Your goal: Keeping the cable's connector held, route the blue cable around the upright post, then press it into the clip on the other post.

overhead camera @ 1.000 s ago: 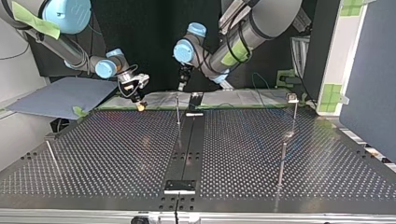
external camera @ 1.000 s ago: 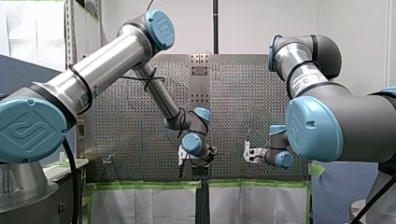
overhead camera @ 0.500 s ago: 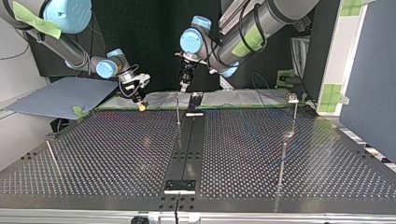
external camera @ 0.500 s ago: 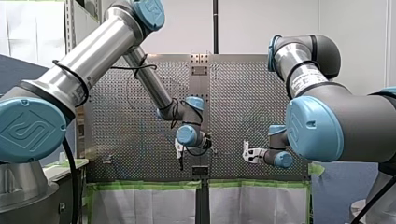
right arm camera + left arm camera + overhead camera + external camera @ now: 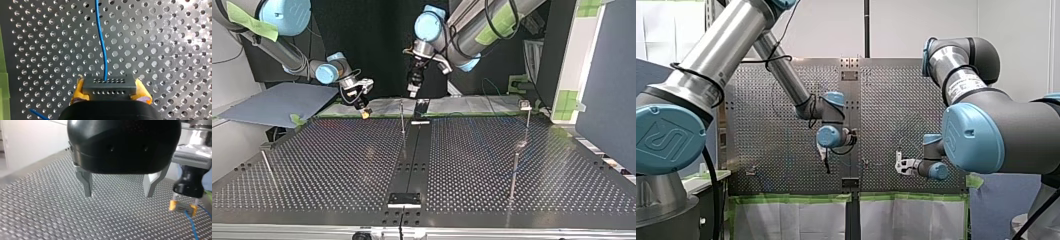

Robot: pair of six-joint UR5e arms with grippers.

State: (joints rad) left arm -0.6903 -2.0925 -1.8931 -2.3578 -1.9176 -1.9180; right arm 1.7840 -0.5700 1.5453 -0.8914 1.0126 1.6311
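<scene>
Starting with the front view: where are the arms?

My left gripper [image 5: 826, 165] hangs at frame centre, pointing down over the table [image 5: 896, 100]. I cannot tell its spread from here. My right gripper [image 5: 899, 165] sits low, right of centre, close to the table.

And the top view?

Sides cross there. The right gripper is at upper left, pinching the connector [image 5: 365, 113] just above the table's far edge. The left gripper hovers at top centre, above and a little behind a thin post [image 5: 402, 117]. A second post [image 5: 526, 120] at the frame's right carries what looks like the clip [image 5: 525, 104].

Left wrist view?

Its metal fingers [image 5: 86, 183] are spread wide with nothing between them. Beside them the right gripper holds the connector low over the table, and the blue cable [image 5: 191, 225] trails away from it across the holes.

Right wrist view?

The connector is clamped between the yellow pads [image 5: 78, 92]. The cable leaves its face and runs straight ahead over the table.

So which step is in hand?

I judge that routing has not begun: the connector is secured, but the cable is not yet picked up. The left gripper looks to be positioning for that grasp.

What does the next move call for?

Probably the left gripper should come down onto the cable a short way from the connector and close on it. It can then lead the cable round the centre post toward the clip. Meanwhile the right gripper needs to hold firm.
</scene>
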